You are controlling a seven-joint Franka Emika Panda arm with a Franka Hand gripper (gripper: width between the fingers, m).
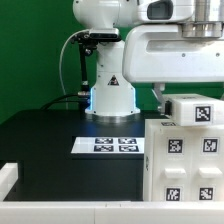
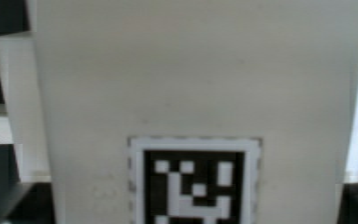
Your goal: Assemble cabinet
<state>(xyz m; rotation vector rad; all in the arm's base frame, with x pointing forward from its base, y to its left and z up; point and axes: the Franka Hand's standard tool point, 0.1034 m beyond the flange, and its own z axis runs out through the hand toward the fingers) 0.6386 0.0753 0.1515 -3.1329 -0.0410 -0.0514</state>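
One cabinet (image 1: 185,150) stands at the bench's near edge on the exterior view's right, beside the marker board (image 1: 112,145). The gripper is partly hidden; I cannot tell its jaws. Likely seating a panel (image 2: 176,110); next needs careful alignment.

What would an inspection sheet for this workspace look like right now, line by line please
Surface: black table, bare across the exterior view's left.
Job's things: white cabinet with tag markers at the exterior view's right; a white tagged face fills the wrist view.
Clutter: marker board flat on the table, beside the cabinet; white rail along the near edge.
Grippers: gripper fingers partly seen in the exterior view; the white arm hangs above the cabinet.
Cables: a dark cable loops beside the robot base.
Surroundings: green backdrop behind.
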